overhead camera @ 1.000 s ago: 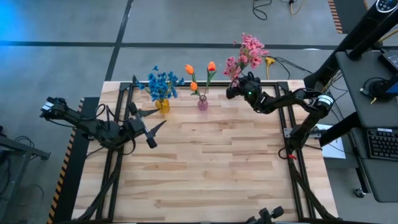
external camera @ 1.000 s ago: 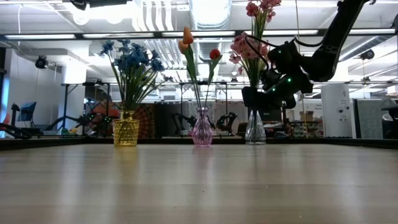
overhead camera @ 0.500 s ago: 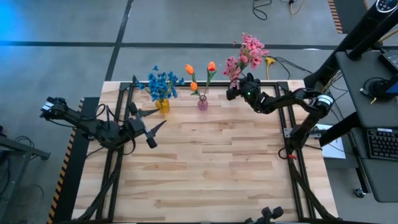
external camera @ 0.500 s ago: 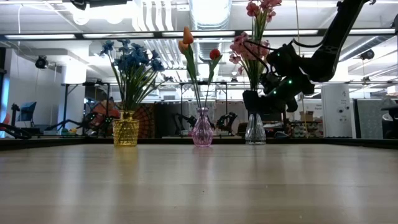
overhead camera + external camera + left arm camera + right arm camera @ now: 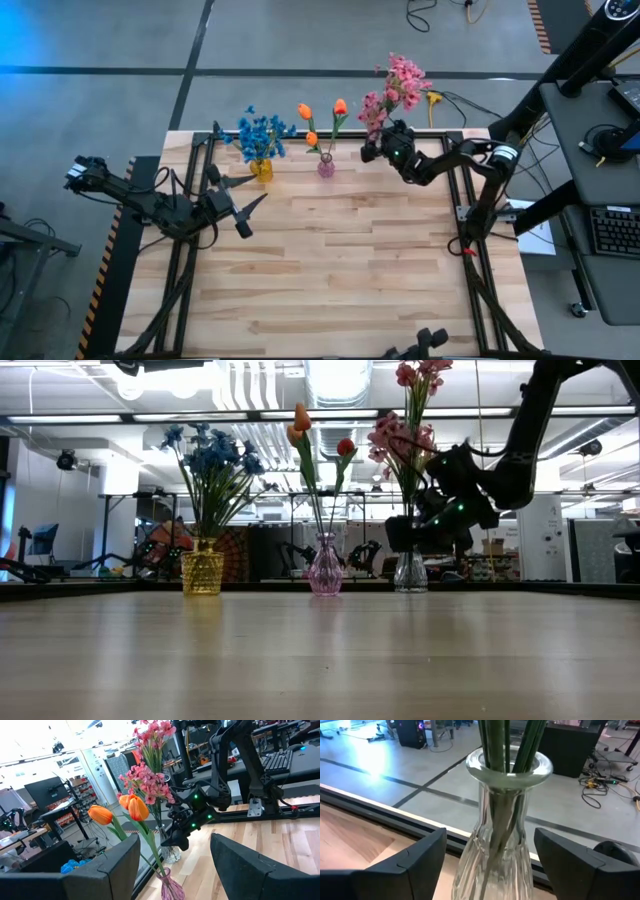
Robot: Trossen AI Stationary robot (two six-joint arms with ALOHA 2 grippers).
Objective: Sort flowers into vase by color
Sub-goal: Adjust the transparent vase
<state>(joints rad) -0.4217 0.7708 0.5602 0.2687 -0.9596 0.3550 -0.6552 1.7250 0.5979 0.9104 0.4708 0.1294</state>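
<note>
Three vases stand in a row at the table's far edge. A yellow vase [image 5: 202, 572] holds blue flowers [image 5: 262, 135], a pink vase [image 5: 325, 572] holds orange flowers [image 5: 322, 115], and a clear glass vase [image 5: 506, 815] holds pink flowers [image 5: 396, 88]. The green stems stick down into each vase's neck. My right gripper [image 5: 490, 842] is open at the clear vase, one finger on either side of its body below the rim, with no touch that I can see. My left gripper [image 5: 248, 200] is open above the table's left part, pointing toward the vases.
The wooden table [image 5: 330, 270] has a black frame along its edges. Beyond the far edge is grey floor with cables [image 5: 600, 785]. A desk with a keyboard [image 5: 610, 230] stands off the table's right side.
My right gripper has gone down from the pink flowers' stems to the clear vase's body, shifting a little toward the table's left edge, and its fingers have opened. The pink flowers stay standing in the vase. My left arm has kept still.
</note>
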